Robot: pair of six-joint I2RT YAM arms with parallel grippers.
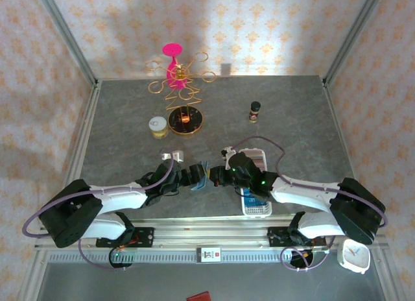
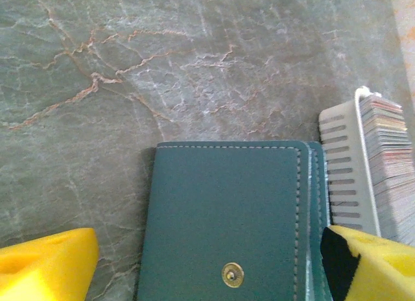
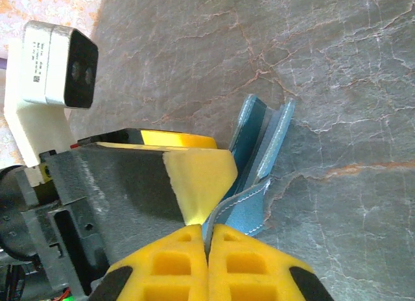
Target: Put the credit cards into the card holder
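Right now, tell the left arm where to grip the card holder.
Take the card holder by its teal cover, across both side edges near the snap. Come straight on with the left gripper: its open fingers flank that face, and the right gripper pinches another flap.
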